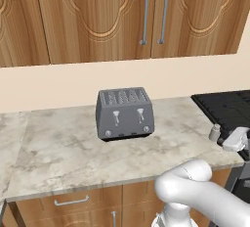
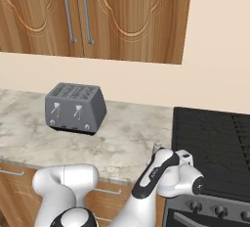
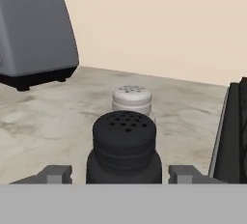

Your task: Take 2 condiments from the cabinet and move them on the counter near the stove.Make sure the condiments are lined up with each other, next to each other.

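Observation:
The black condiment shaker (image 3: 124,146) stands upright on the counter (image 3: 43,126), between the fingers of my gripper (image 3: 120,172). The jaws are open, with a gap on either side of the bottle. Just behind it, close and in line, stands the light grey condiment shaker (image 3: 131,100) (image 1: 214,132), near the edge of the stove (image 1: 227,106) (image 3: 236,136). The cabinet (image 1: 122,15) above the counter has both doors closed.
A grey four-slot toaster (image 1: 125,113) (image 2: 74,107) sits mid-counter, left of the shakers. The stove's raised black grates (image 2: 215,138) border the shakers on the right. Drawer fronts (image 1: 73,201) lie below the counter edge.

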Available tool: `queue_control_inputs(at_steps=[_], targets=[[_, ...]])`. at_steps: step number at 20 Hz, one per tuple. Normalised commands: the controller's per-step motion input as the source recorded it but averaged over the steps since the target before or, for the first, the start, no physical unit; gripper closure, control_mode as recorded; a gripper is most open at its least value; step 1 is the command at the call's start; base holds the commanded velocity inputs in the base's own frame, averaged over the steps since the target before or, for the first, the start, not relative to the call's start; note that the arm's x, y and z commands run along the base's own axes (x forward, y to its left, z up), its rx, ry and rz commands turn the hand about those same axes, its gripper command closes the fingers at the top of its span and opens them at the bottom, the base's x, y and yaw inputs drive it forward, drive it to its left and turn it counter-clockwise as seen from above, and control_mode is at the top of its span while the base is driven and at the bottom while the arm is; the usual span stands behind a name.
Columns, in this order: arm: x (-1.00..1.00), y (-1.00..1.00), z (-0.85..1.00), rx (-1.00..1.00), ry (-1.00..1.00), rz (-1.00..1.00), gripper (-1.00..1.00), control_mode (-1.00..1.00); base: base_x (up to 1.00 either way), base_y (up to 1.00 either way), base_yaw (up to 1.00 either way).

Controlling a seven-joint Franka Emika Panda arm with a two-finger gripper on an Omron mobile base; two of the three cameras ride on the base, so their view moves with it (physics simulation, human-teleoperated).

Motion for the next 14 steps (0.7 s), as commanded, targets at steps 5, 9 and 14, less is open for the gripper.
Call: queue_control_inputs(at_steps=[5,9,14], targets=[[-0.16,0.01,0.00,0.00,-0.10,0.00,-1.00,-1.00,0.00,0.00,0.00],[-0.23,-0.01,0.02,0.00,-0.08,0.00,-1.00,-1.00,0.00,0.00,0.00],[-0.44,0.00,0.33,0.00,-0.07,-0.03,-1.00,-1.00,0.00,0.00,0.00]])
